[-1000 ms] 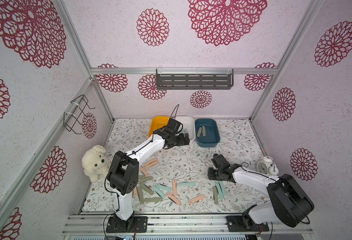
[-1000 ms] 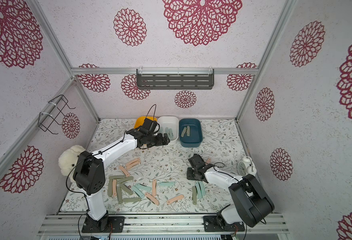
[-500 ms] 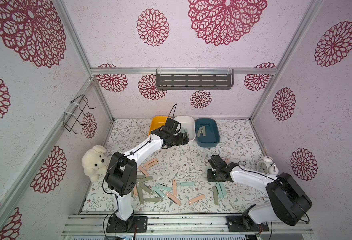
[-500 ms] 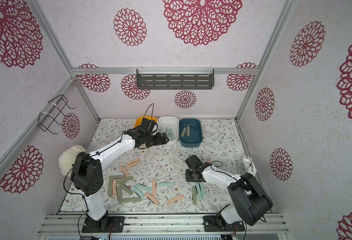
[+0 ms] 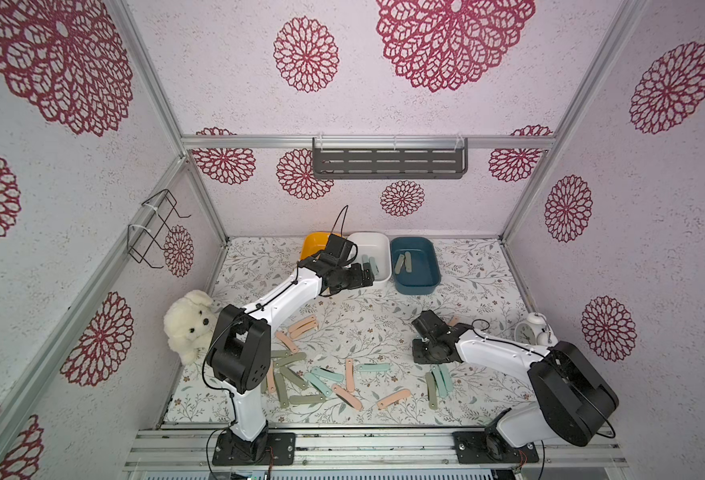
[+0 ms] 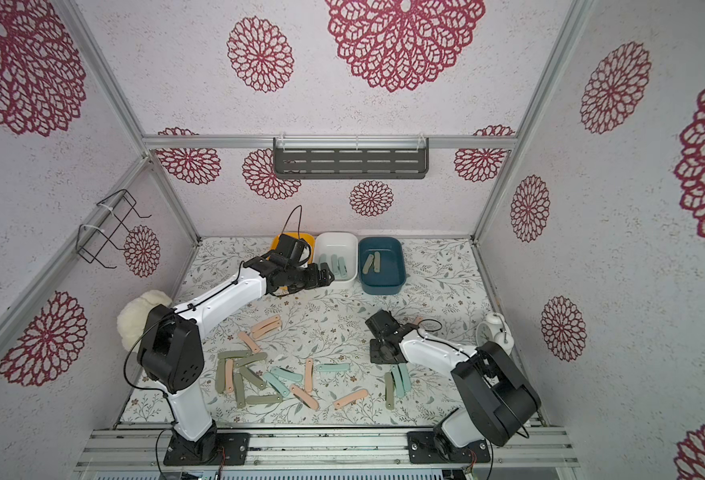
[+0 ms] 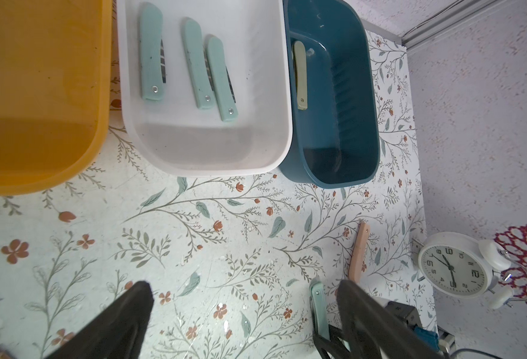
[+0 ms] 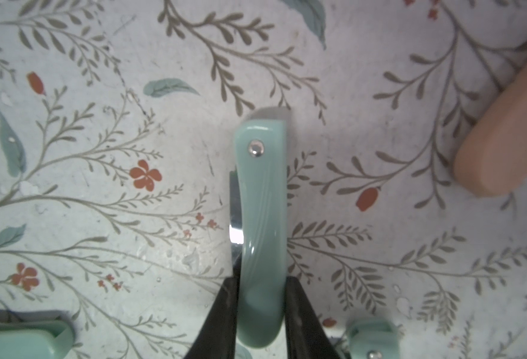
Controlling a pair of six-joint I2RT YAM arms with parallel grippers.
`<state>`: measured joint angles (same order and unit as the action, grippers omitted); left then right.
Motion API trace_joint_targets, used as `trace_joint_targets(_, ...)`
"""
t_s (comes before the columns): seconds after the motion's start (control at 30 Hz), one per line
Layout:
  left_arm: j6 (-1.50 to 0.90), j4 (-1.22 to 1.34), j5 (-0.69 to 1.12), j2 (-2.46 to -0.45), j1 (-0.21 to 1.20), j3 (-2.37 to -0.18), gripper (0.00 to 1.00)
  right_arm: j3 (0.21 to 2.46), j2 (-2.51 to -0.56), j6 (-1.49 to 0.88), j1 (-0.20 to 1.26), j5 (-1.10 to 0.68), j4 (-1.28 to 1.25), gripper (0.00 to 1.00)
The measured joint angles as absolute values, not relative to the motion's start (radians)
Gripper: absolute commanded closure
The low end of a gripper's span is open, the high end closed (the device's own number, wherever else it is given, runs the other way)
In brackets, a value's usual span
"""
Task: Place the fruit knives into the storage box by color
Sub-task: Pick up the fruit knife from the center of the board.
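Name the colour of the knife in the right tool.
Mint-teal knife; right wrist view shows it best.

Both top views hang high above the front rail [image 5: 342, 440], looking down and toward the back wall [image 5: 459, 208]; each takes in the whole surface [image 5: 384, 299]. The left wrist view looks past its own jaws, fairly near, onto the white box [image 7: 200, 149] and out to the clock [image 7: 451, 270]. The right wrist view sits very close over the surface. Both wrist views share the mint knife [image 8: 260, 233] and the pink knife [image 8: 504, 133] beside it.
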<state>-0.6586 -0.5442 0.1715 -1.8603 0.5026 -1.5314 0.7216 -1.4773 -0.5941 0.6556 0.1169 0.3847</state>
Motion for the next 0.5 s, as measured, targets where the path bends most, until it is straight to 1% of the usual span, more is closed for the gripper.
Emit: trace_joint_targets(0.5,-0.66,-0.599,0.167,-1.838,0.476,-1.537,0.03,0.847,-1.533,-0.595,0.656,0.089,0.363,0.89)
